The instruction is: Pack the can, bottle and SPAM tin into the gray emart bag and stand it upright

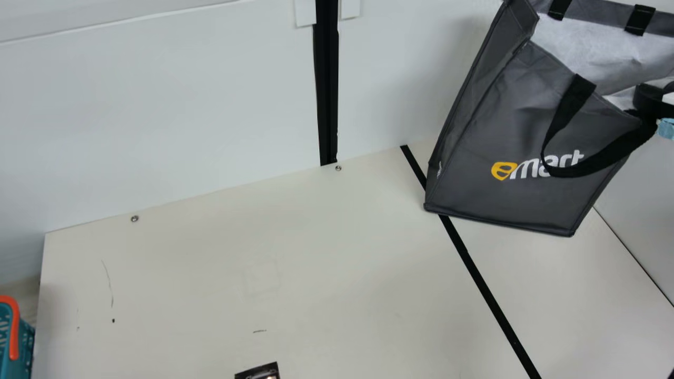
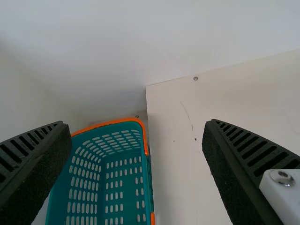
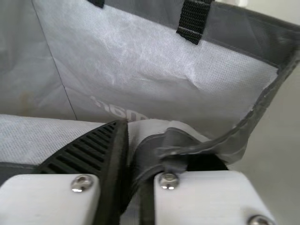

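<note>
The gray emart bag [image 1: 532,137] stands at the table's right, mouth open and front panel slanting in the main view. My right gripper [image 1: 654,100] is at its right upper edge, partly cut off by the view's border. In the right wrist view, the right gripper [image 3: 140,161] is slightly open and opening at a folded part of the bag's rim, with the pale lining [image 3: 140,61] beyond. My left gripper [image 2: 136,126] stands open with nothing between its fingers, above the area of the teal basket [image 2: 112,183] and the table's edge.
The teal basket [image 1: 23,337] with an orange rim is beside the table's left edge. A small dark object [image 1: 259,371] is cut off at the main view's bottom. A black strip [image 1: 487,287] crosses the cream table [image 1: 237,263]; a white wall [image 1: 158,116] rises behind.
</note>
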Tool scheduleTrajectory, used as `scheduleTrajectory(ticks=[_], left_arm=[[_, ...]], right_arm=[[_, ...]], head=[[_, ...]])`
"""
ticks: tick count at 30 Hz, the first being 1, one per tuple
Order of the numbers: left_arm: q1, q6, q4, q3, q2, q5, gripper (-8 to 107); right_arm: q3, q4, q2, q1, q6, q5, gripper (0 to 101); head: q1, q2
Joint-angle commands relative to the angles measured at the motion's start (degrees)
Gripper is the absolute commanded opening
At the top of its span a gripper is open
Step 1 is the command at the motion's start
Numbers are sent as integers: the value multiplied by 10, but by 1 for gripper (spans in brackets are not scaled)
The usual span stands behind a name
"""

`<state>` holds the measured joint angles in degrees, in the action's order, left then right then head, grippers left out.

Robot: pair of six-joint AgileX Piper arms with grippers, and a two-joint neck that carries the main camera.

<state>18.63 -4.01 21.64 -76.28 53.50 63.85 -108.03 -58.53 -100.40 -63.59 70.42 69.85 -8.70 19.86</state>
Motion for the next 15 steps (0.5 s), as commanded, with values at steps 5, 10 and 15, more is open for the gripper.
scheduleTrajectory(ticks=[5, 10, 15], left_arm=[[0, 0, 0, 0, 0, 0, 90], [0, 0, 0, 0, 0, 0, 90], [0, 0, 0, 0, 0, 0, 90]], right_arm=[[-16, -3, 17, 8, -5, 1, 53], [-32, -6, 37, 18, -8, 1, 70], [-51, -9, 57, 32, -12, 1, 87]], head=[[-13, 1], [-13, 1], [-13, 1]])
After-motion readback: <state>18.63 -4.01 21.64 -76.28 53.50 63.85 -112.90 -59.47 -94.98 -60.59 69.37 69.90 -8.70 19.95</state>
